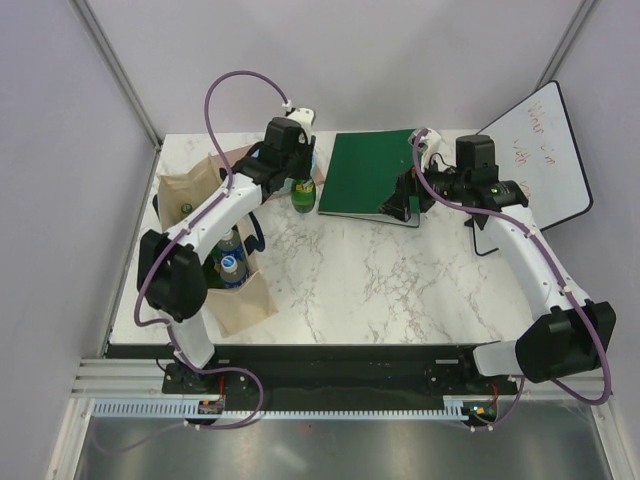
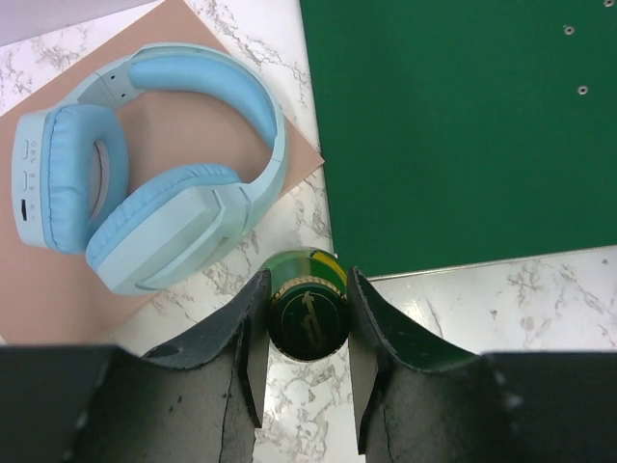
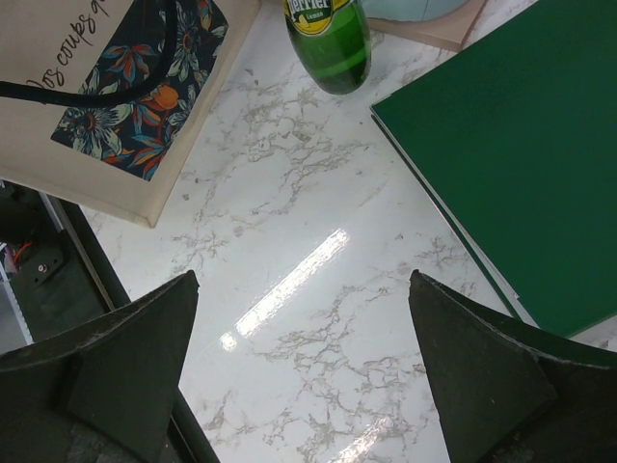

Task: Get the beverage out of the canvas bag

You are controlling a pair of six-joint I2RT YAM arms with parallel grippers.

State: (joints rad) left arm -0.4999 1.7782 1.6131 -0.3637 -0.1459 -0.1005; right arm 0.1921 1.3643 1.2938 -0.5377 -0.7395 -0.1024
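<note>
Your left gripper (image 2: 307, 289) is clamped on the neck of the green bottle (image 1: 302, 196), whose long axis runs upright straight beneath it, outside the canvas bag (image 1: 245, 308) and just beside the green binder (image 1: 370, 175), while your right gripper (image 3: 301, 280) hangs with its jaws wide apart.

Marble table (image 1: 380, 280), white with grey veins. Left side: cloth bag (image 1: 245, 305), top open. Far middle: green binder (image 1: 370, 170), flat. Just left of it: green bottle (image 1: 302, 196), upright, beside brown mat (image 2: 58, 289). Far right edge: whiteboard (image 1: 545, 150).
</note>
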